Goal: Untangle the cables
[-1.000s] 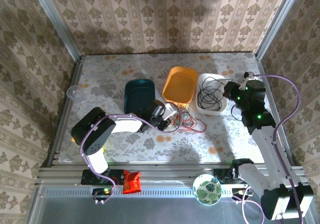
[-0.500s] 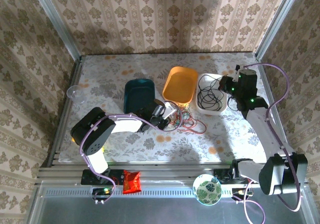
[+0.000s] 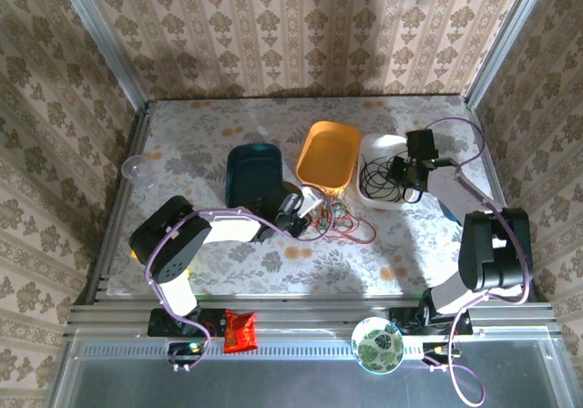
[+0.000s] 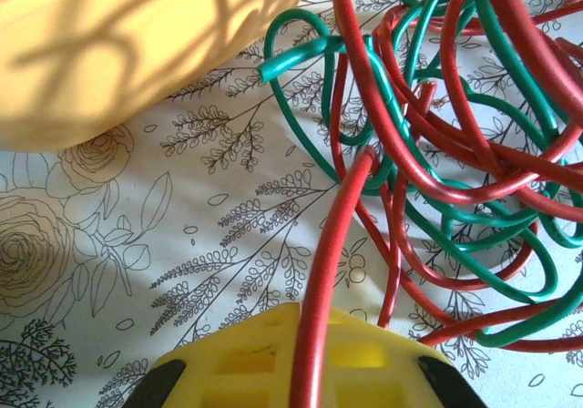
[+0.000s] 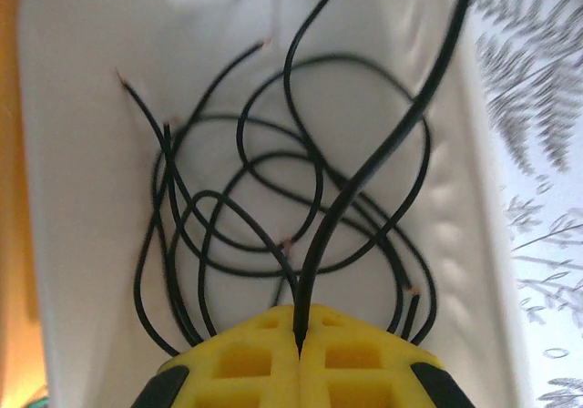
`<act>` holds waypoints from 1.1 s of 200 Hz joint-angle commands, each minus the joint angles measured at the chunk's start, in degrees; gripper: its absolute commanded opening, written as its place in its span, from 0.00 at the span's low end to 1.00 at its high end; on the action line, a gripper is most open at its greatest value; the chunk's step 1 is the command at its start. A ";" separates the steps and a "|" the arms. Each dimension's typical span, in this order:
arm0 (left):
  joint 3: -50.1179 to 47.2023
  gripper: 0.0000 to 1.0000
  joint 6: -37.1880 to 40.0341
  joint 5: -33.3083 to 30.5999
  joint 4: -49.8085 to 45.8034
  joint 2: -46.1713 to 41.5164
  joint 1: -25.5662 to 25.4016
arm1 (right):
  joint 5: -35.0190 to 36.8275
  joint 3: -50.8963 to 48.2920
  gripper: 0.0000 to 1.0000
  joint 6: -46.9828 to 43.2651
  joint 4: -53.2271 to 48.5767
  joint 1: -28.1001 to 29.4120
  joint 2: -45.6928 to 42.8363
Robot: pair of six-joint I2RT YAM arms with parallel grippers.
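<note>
Surface: table (image 3: 200,144) under a pale floral cloth, closed in by walls (image 3: 273,25) with patterned wallpaper. Three trays sit side by side towards the back: teal tray (image 3: 250,167) on the left, orange tray (image 3: 328,153) in the middle, white tray (image 3: 375,144) on the right.

Left gripper (image 3: 305,209): low over the cloth, just in front of the gap between the teal and orange trays. Wrist view: the yellow pads of the gripper (image 4: 305,326) are closed on the red cable (image 4: 319,280), which runs straight out from between them. Beyond the tips the red cable loops through the green cable (image 4: 301,53) in one knotted heap on the cloth. One cut green end points towards the orange tray (image 4: 109,44). Seen from above, the heap (image 3: 351,229) lies in front of the orange tray, and some red loops reach towards the white one.

Right gripper (image 3: 401,173): low over the white tray. Wrist view: pads (image 5: 299,321) pressed together, pinching one strand of the black cable (image 5: 417,112), which rises from the seam. The other black loops lie slack on the floor of the white tray (image 5: 82,107), apart from the red and green heap.

Other items: clear cup (image 3: 134,167) at the left table edge; red packet (image 3: 240,331) and patterned bowl (image 3: 377,344) on the near rail.
</note>
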 commanded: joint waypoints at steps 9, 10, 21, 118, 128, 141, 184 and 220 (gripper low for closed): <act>2.16 0.04 0.35 -1.07 0.40 -0.08 -0.34 | -4.65 3.66 0.00 -3.01 -4.86 1.88 3.90; 2.18 0.04 0.39 -1.10 0.39 -0.05 -0.39 | -4.76 3.75 0.00 -3.07 -5.01 1.91 4.03; 2.27 0.04 0.52 -1.03 0.44 -0.03 -0.42 | -5.31 4.90 0.00 -3.32 -6.62 2.32 5.41; 2.80 0.04 1.32 -2.24 0.39 -0.05 -0.50 | 12.29 2.91 0.57 1.43 -5.77 2.73 -10.27; 2.80 0.04 1.24 -2.34 0.63 -0.11 -0.46 | 13.58 1.70 0.58 1.86 -5.19 2.72 -13.37; 2.81 0.03 1.14 -2.35 0.77 -0.03 -0.49 | 14.87 -0.19 0.58 2.32 -4.28 2.89 -16.52; 3.46 0.00 0.70 -1.80 0.62 0.75 -0.45 | -2.51 -7.24 0.58 -2.46 0.06 8.62 -20.41; 4.07 0.00 0.23 -1.56 0.19 1.11 -0.49 | -11.71 -11.17 0.56 -8.46 -1.91 18.97 -17.37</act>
